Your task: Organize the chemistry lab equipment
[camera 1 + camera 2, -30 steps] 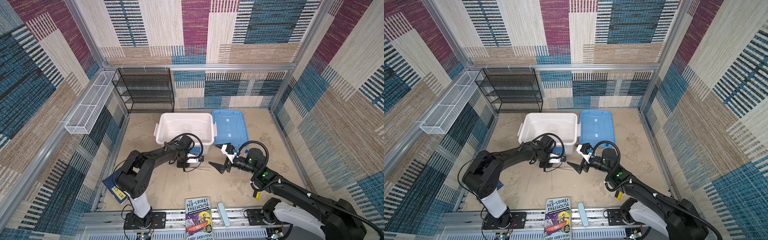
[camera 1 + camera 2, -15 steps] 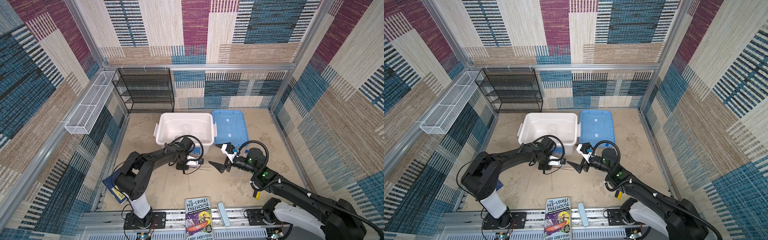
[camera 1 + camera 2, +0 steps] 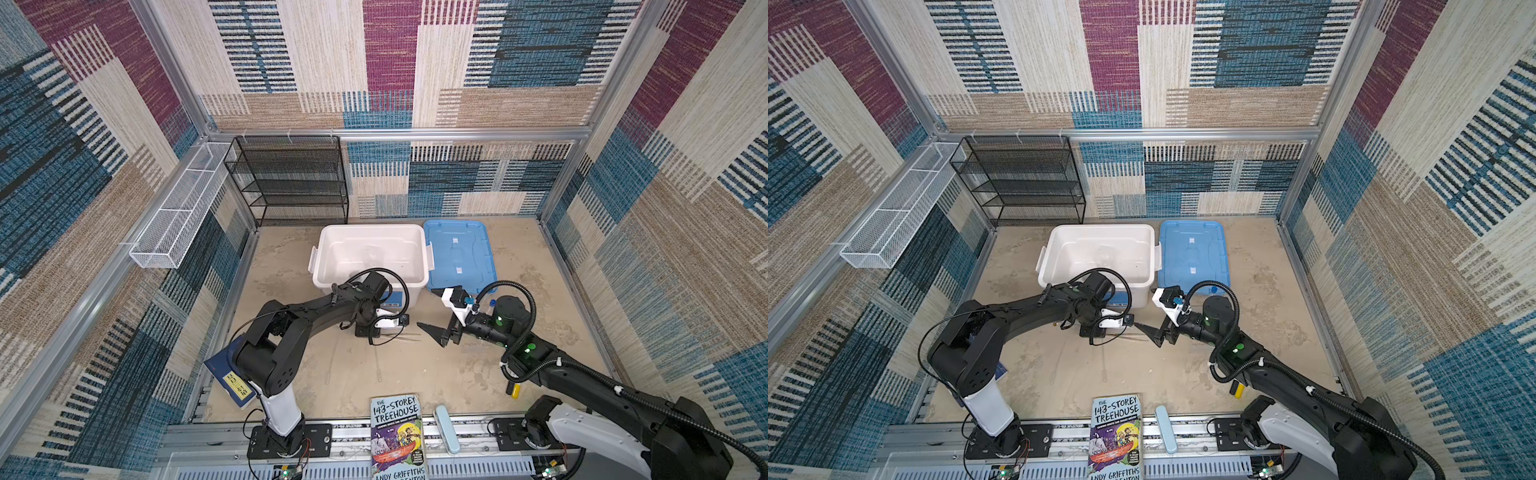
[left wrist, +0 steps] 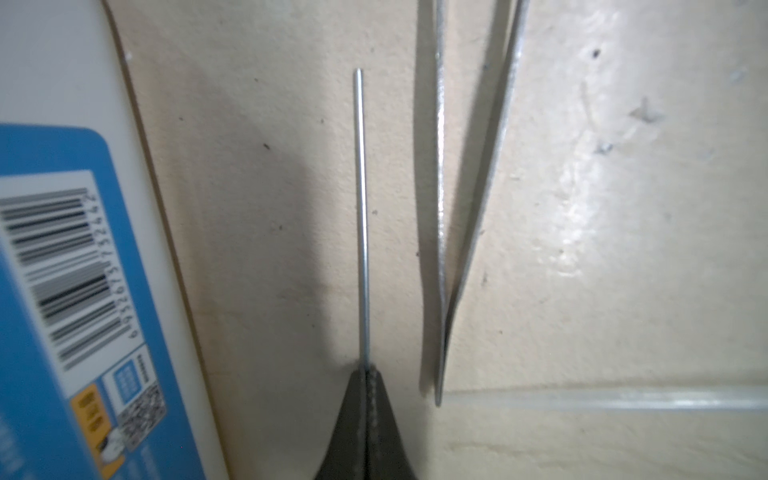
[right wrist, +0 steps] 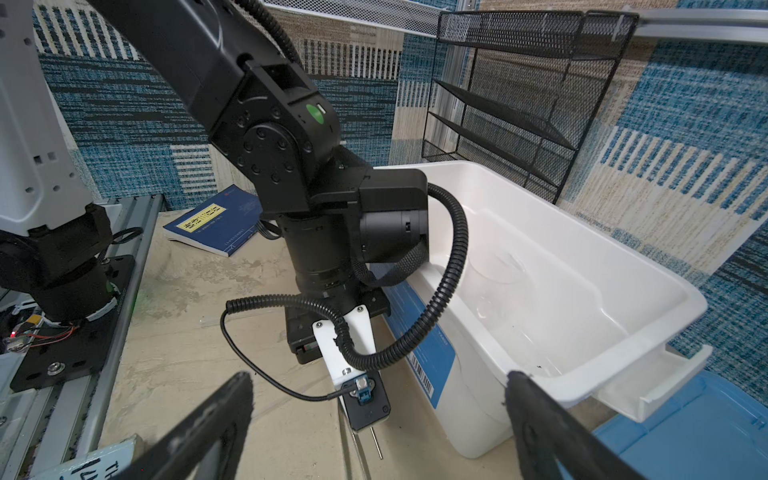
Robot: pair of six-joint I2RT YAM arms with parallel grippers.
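In the left wrist view my left gripper [image 4: 365,370] is shut on a thin metal rod [image 4: 360,216] that runs straight out from its tips, just over the floor. Metal tweezers [image 4: 469,208] lie beside the rod, and a thin glass stick [image 4: 602,401] lies across their closed end. In both top views the left gripper [image 3: 371,334] points down in front of the white bin [image 3: 370,232]. My right gripper [image 3: 436,311] stands open a little to its right, with nothing between its fingers. Clear glassware [image 5: 498,266] lies inside the bin.
A blue lid [image 3: 457,249] lies right of the bin. A black mesh shelf [image 3: 291,183] and a white wire basket [image 3: 178,208] stand at the back left. Two books [image 3: 397,436] [image 3: 226,374], a pale blue case [image 3: 446,428] and a yellow-and-black marker [image 3: 515,390] sit near the front.
My left gripper's jaws have closed the rest of the way on the thin rod, and its wrist has shifted slightly. The right arm has not moved.
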